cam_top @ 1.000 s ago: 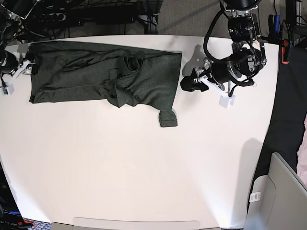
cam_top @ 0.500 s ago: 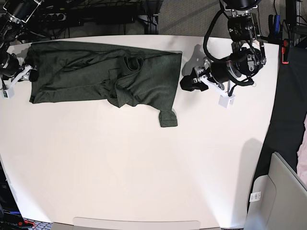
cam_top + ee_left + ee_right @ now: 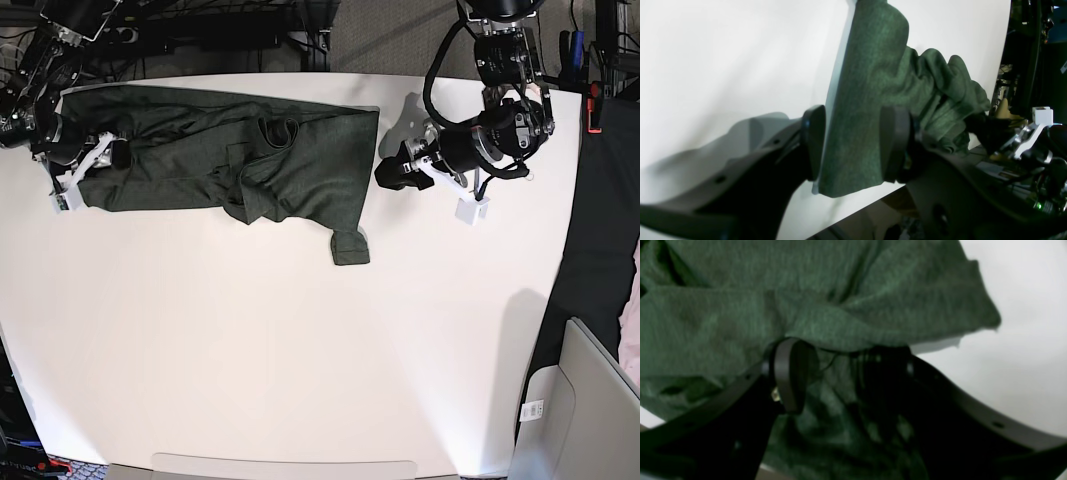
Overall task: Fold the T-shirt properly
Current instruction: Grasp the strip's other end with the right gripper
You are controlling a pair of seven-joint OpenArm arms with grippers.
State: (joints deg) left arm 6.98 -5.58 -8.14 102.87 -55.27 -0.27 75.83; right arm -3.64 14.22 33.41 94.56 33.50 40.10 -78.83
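Table [image 3: 300, 340] white, T-shirt [image 3: 250, 160] on far half | left hand [image 3: 392, 172] apart | right hand [image 3: 85, 165] apart over hem

No legible text, labels or brands anywhere.

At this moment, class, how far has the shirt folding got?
Done: the T-shirt lies as a rough band, still wrinkled, one sleeve sticking out. In hand: the right gripper is open above the hem fabric; the left gripper waits open at the other end. Left: closing, folding across.
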